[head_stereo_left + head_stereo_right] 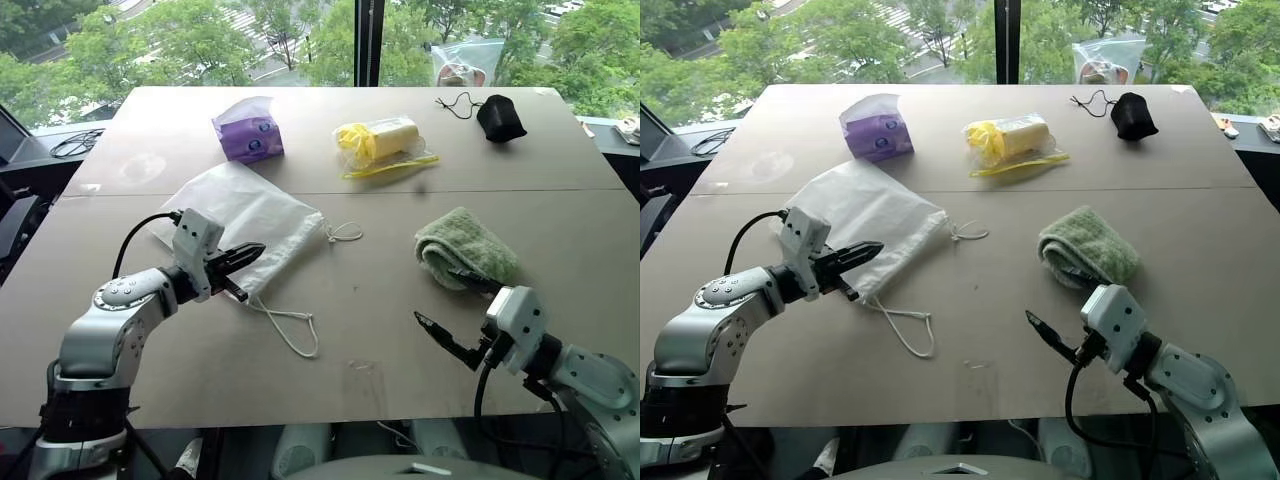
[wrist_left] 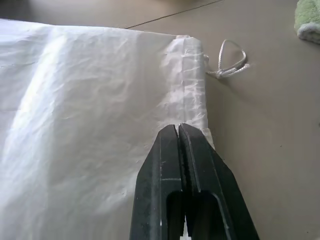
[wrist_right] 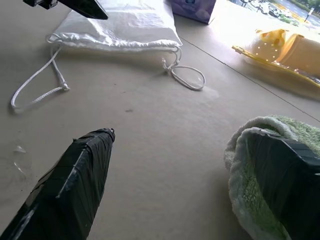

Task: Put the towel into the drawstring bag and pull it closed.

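Note:
The white drawstring bag [image 1: 240, 212] lies flat on the table's left half, its mouth toward the centre with cord loops [image 1: 296, 328] trailing out. My left gripper [image 1: 258, 250] is shut, its tips over the hem near the bag's mouth [image 2: 192, 85]; whether fabric is pinched between them cannot be made out. The green towel [image 1: 468, 245] sits folded at the right. My right gripper [image 1: 455, 305] is open at the towel's near edge, one finger [image 3: 280, 165] against the terry cloth, the other finger [image 3: 85, 160] over bare table.
Along the far side of the table [image 1: 400, 340] are a purple tissue pack [image 1: 248, 130], a clear plastic bag with yellow contents [image 1: 385, 140] and a small black pouch [image 1: 500, 117]. A second cord loop [image 1: 345, 232] lies between bag and towel.

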Controlling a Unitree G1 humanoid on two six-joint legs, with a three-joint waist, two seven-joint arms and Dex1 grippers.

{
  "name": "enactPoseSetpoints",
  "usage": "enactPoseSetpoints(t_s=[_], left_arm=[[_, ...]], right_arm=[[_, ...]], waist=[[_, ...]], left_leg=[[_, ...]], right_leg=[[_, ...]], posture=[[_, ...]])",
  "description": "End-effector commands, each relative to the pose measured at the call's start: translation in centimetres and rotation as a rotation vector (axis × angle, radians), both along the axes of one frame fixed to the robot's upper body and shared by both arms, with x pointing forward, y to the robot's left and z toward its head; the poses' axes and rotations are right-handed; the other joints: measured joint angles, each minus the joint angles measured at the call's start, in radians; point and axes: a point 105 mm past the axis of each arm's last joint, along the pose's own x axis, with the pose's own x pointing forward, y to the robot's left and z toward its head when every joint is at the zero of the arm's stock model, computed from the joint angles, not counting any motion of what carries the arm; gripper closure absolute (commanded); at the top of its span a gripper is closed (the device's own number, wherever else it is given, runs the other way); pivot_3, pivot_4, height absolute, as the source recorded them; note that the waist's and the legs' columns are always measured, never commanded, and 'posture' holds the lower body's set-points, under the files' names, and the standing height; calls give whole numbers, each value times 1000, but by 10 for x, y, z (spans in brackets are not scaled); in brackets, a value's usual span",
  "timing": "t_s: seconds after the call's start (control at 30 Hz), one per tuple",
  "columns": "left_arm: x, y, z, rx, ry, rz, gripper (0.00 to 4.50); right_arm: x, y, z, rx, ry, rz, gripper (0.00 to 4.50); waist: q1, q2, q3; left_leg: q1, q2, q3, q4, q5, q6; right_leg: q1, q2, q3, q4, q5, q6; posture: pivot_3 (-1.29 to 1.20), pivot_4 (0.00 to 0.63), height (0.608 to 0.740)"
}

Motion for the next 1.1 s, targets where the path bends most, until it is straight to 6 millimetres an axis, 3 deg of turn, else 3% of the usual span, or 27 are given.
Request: enactPoseSetpoints(t_s=[0.03, 0.1, 0.23, 0.43, 0.53, 0.9, 1.1], left_arm=[[-9, 0, 11, 73, -148, 1, 3927], [-18, -9, 1, 178, -211, 12, 3305], [-29, -18, -16, 322, -281, 84, 1426], [-36, -36, -34, 445, -345, 87, 1426], [-33, -45, -33, 485, -413, 109, 1426], [-14, -34, -10, 600, -562, 239, 1426], [-10, -34, -12, 610, -543, 249, 1426]], right_arm=[[-14, 11, 7, 19, 8, 111, 0], [-18, 14, 7, 22, 14, 131, 0], [-16, 13, 11, 34, -27, 104, 0], [-13, 8, 10, 12, -40, 109, 0], [-8, 5, 10, -4, -49, 109, 0], [-5, 2, 7, -22, -45, 116, 0], [-4, 4, 7, -19, -40, 115, 0]], waist=[[-1, 0, 0], [1, 0, 0], [6, -1, -1], [5, -1, -1], [5, -1, -1], [5, -1, -1], [4, -1, -1]], left_leg=[[0, 0, 0, 0, 0, 0], [0, 0, 0, 0, 0, 0], [0, 0, 0, -1, 0, 0], [1, 0, 0, 0, 0, 0], [0, 0, 0, 0, 0, 0], [0, 0, 0, 0, 0, 0], [0, 0, 0, 0, 0, 0]], right_leg=[[0, 0, 0, 0, 0, 0], [0, -1, 1, 0, 0, -1], [0, -3, 0, 0, -1, -2], [0, -4, 0, 0, -1, -2], [0, -4, -1, 0, -1, -2], [1, -3, -1, 0, 0, 0], [1, -2, -2, 0, 1, 2]], posture=[[0, 150, 740], [0, 150, 740], [0, 150, 740], [0, 150, 740], [0, 150, 740], [0, 150, 740], [0, 150, 740]])
